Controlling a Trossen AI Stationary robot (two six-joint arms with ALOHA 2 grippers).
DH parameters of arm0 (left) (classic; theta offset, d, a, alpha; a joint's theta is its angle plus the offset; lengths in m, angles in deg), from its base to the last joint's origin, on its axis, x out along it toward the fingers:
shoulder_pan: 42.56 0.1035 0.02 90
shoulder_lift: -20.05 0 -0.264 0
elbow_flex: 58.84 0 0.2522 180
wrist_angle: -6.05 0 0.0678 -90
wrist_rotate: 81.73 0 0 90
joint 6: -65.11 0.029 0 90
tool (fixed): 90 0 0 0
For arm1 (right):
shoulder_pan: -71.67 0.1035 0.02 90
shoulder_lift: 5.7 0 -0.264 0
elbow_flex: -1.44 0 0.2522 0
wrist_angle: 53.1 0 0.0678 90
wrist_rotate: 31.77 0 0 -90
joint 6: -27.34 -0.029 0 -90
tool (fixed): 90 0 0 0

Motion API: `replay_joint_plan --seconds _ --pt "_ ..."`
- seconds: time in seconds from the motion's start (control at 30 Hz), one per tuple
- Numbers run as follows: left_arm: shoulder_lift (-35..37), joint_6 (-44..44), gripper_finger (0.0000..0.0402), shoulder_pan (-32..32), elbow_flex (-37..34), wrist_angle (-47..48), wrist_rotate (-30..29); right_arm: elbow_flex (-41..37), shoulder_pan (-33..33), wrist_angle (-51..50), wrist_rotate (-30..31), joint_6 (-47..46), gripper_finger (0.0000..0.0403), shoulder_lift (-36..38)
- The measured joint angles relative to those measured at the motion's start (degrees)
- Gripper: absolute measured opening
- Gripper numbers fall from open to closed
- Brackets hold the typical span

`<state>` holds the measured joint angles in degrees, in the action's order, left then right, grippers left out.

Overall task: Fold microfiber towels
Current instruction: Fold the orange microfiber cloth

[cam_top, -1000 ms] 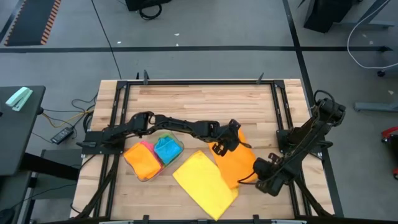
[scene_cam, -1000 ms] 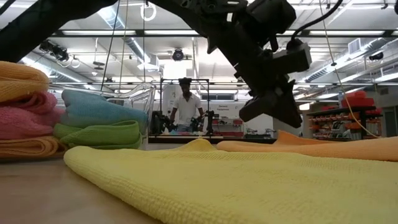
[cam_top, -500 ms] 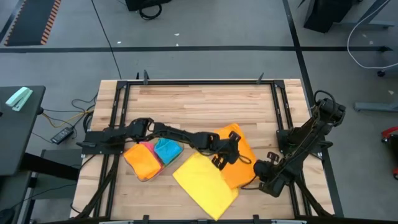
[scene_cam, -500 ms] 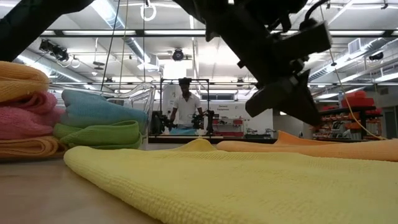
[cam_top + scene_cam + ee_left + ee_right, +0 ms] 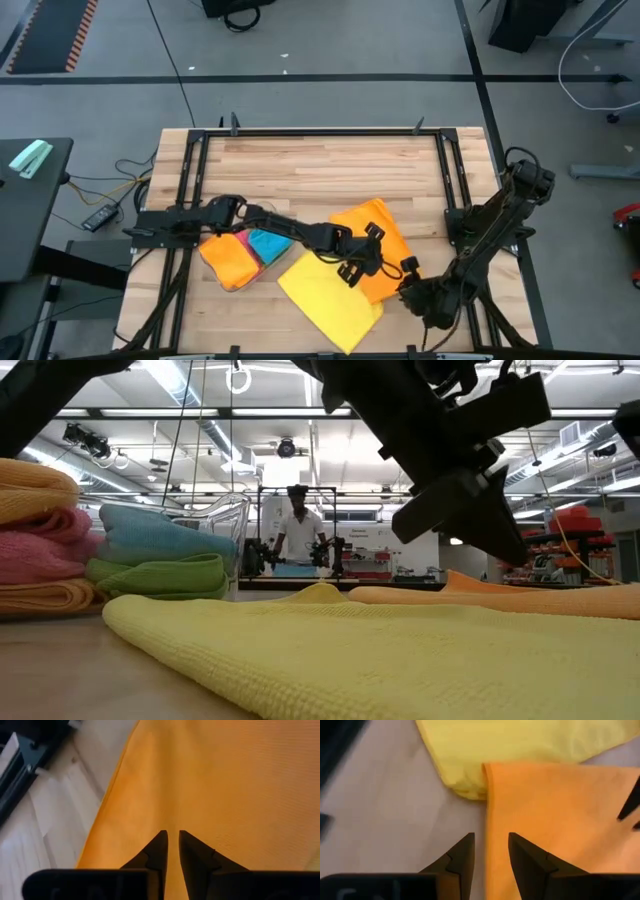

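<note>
We see left gripper (image 5: 352, 262), jaws nearly closed on nothing, now over orange towel (image 5: 383, 250) | right gripper (image 5: 412, 291), part-open, moved to its corner | fold about to begin.

I see a matt orange towel (image 5: 215, 780) of fine ribbed cloth, and a yellow towel (image 5: 380, 660) with a coarser, nubbly weave. The table (image 5: 320, 165) is pale wood planks with a smooth, slight sheen. My left gripper (image 5: 170, 845) looks like dull black plastic. The tray (image 5: 232, 520) is clear glossy plastic.
</note>
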<state>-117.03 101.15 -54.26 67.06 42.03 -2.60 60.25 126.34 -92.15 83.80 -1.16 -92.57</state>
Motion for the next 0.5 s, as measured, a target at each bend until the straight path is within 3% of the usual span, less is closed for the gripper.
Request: replay_joint_plan --seconds 0.27,0.5 --pt "-0.01 -2.45 0.0046 0.65 0.0 0.28 -0.01 -0.39 0.0 -0.34 1.82 3.5 0.0126 -7.89" --pt "0.01 -7.29 0.005 0.6 -0.02 -2.3 0.02 -0.44 0.85 -0.36 2.03 3.54 0.0126 -9.83"
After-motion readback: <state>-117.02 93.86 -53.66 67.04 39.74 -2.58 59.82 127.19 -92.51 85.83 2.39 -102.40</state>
